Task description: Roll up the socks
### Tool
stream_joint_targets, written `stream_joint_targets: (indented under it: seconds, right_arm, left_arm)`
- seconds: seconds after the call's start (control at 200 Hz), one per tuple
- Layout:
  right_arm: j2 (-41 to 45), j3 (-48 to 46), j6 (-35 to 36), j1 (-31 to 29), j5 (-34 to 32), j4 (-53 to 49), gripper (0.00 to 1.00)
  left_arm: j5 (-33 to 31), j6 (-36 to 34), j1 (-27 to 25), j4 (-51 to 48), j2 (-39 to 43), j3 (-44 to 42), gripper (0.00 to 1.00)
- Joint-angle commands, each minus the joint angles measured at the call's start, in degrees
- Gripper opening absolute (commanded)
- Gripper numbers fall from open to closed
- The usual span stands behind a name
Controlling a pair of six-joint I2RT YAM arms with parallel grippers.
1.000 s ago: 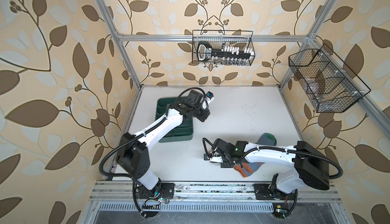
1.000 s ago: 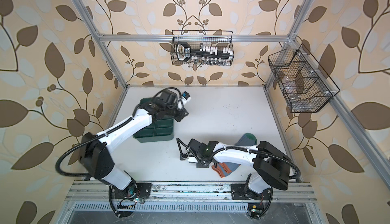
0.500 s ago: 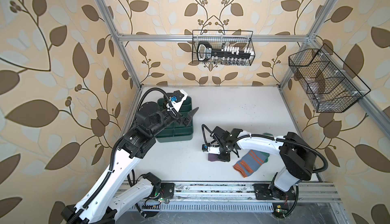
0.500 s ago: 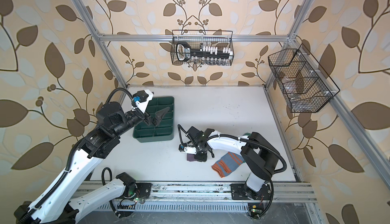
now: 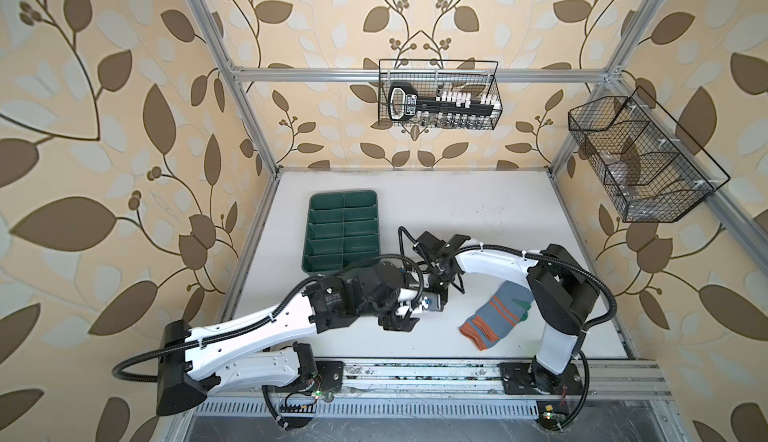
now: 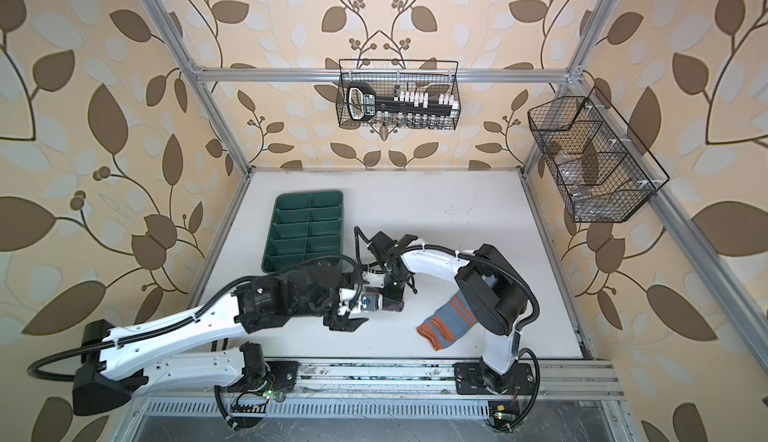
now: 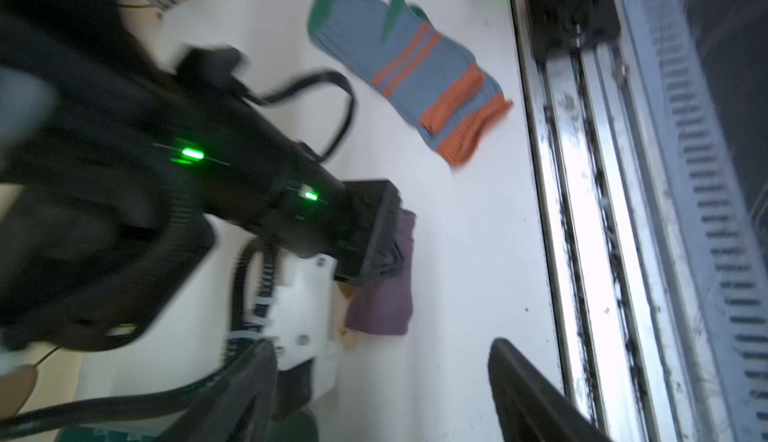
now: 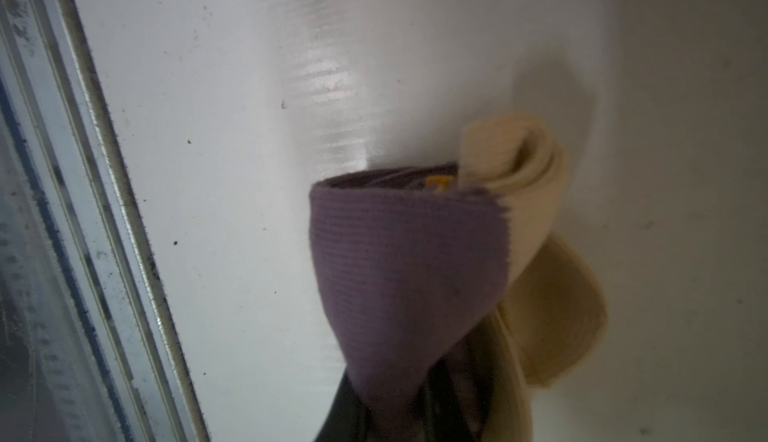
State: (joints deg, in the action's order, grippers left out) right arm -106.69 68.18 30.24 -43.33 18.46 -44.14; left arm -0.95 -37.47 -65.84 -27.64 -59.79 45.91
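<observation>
Hazard: pinching rolled purple sock [image 8: 407,277] in right gripper [image 7: 384,248] near front of table [image 5: 478,211]; holding left gripper [image 7: 382,344] spread wide just beside it; risking beige end [image 8: 536,194] unwinding if released untucked; leaving grey-blue sock [image 5: 494,315] flat, unrolled, apart.

Purple sock [image 7: 382,307] partly hidden by blurred right end effector [image 7: 384,252]

Green divided tray [image 5: 343,232] on the white counter [image 5: 478,211], near the left end effector [image 5: 401,322], on its far side. Black wire basket [image 5: 438,94] of tools well beyond, high on the back wall [image 5: 332,136]; second wire basket [image 5: 640,161] far off rightward.
</observation>
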Motion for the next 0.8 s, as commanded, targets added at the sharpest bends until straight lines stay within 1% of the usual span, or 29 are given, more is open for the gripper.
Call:
stream_joint_targets:
  seconds: [0.0, 0.035, 0.08, 0.175, 0.295, 0.35, 0.365, 0.4, 0.51, 0.61, 0.69, 0.725, 0.78, 0.795]
  right_arm:
    - [-8.15, -2.65, 3.2, 3.07, -6.75, -1.17, 0.09]
    - [-8.73, -2.17, 3.56, 3.66, -6.0, -1.81, 0.09]
    - [-9.21, -1.62, 4.02, 4.21, -5.04, -2.75, 0.09]
    - [-9.53, -0.98, 4.38, 4.91, -4.08, -3.48, 0.09]
    - [-9.15, -0.71, 4.73, 5.13, -3.35, -3.57, 0.09]
    - [-8.99, -0.71, 4.87, 5.17, -2.99, -3.5, 0.09]
    - [-8.91, -0.69, 4.9, 5.19, -2.91, -3.5, 0.09]
    - [-8.83, -0.79, 4.96, 5.14, -2.56, -3.64, 0.09]
    - [-8.61, -0.71, 5.11, 5.06, -1.5, -4.04, 0.09]
    - [-8.1, -0.77, 5.04, 4.98, -0.44, -3.66, 0.08]
    - [-7.1, -1.49, 4.79, 5.16, 1.39, -2.35, 0.08]
    - [-6.59, -1.87, 4.66, 5.11, 2.19, -1.62, 0.09]
    - [-5.43, -2.44, 4.43, 5.23, 2.86, -0.68, 0.1]
    - [-5.03, -2.63, 4.33, 5.27, 2.97, -0.34, 0.11]
  left_arm:
    - [-9.5, -1.73, -2.84, 12.62, -2.68, -6.72, 0.78]
    - [-9.75, -1.35, -3.12, 15.15, -4.48, -8.24, 0.76]
    - [-11.65, -0.42, -3.32, 18.58, -7.57, -9.35, 0.75]
    - [-16.12, 0.2, -3.26, 22.26, -14.07, -8.9, 0.71]
    - [-19.8, -1.91, -3.19, 29.16, -20.22, -10.08, 0.68]
    - [-21.22, -1.92, -2.98, 31.5, -22.19, -9.81, 0.67]
    - [-21.64, -1.86, -2.9, 32.15, -24.09, -9.72, 0.66]
    - [-22.9, -1.6, -2.77, 33.77, -25.63, -9.65, 0.65]
    - [-24.27, -1.46, -2.15, 36.05, -28.73, -9.37, 0.6]
    - [-24.56, -0.9, -1.47, 35.7, -30.9, -8.6, 0.53]
    - [-24.38, -0.1, -1.05, 33.86, -32.49, -7.11, 0.41]
    - [-23.55, 0.45, -0.88, 31.66, -33.29, -5.81, 0.33]
    - [-22.21, 1.49, -0.78, 27.75, -34.48, -3.55, 0.18]
    - [-21.84, 1.74, -0.78, 26.83, -34.83, -2.97, 0.15]
